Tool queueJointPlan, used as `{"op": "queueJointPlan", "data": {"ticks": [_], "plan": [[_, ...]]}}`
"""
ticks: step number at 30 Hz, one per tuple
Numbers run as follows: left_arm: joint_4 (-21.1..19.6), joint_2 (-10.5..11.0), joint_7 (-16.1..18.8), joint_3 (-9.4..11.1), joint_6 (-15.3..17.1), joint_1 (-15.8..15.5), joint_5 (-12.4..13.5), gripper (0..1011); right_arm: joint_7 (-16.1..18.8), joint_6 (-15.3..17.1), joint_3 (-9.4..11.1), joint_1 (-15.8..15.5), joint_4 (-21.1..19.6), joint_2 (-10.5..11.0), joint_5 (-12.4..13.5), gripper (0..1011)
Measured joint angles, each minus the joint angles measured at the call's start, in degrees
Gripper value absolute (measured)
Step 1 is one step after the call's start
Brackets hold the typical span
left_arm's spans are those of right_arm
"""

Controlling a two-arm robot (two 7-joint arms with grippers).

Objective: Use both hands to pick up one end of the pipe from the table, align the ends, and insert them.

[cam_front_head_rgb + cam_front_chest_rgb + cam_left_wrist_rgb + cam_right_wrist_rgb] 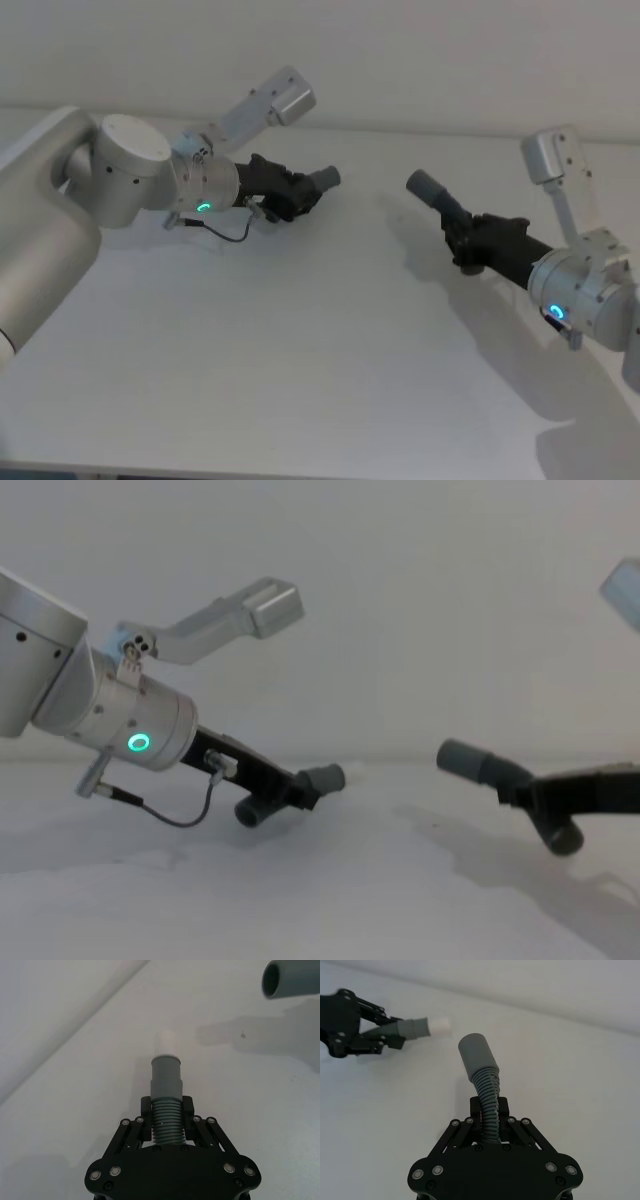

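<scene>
One white spigot, faint against table

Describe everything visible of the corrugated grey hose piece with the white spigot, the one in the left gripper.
The dark grey corrugated hose piece is short, curved and plastic-looking. It ends in a smooth lighter grey cuff with a narrower white spigot sticking out. The black left gripper is shut on its ribbed part just behind the cuff, and its dark open end hangs below the gripper. It appears lifted off the white table.
</scene>
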Motion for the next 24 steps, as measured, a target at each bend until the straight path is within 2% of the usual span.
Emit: {"op": "queueJointPlan", "data": {"ticks": [8,13,19,24], "plan": [[-1.94,1.00,0.08,0.00,-1.47,-0.38,1.15,339,2.27,-4.26,1.18,-0.77,-1.91,1.50,1.27,182],[-2.82,1.91,-1.00,0.01,-2.51,-0.56,1.45,339,4.95,-6.55,1.65,-1.20,-2.96,3.31,2.28,182],[-3.42,3.47,-3.89,0.32,-4.38,-1.09,1.43,339,9.04,-8.91,1.82,-1.53,-3.72,5.88,3.55,181],[-3.48,4.94,-7.84,0.78,-6.50,-1.91,0.74,339,12.89,-10.57,1.84,-1.71,-4.12,8.29,4.79,181]]}}
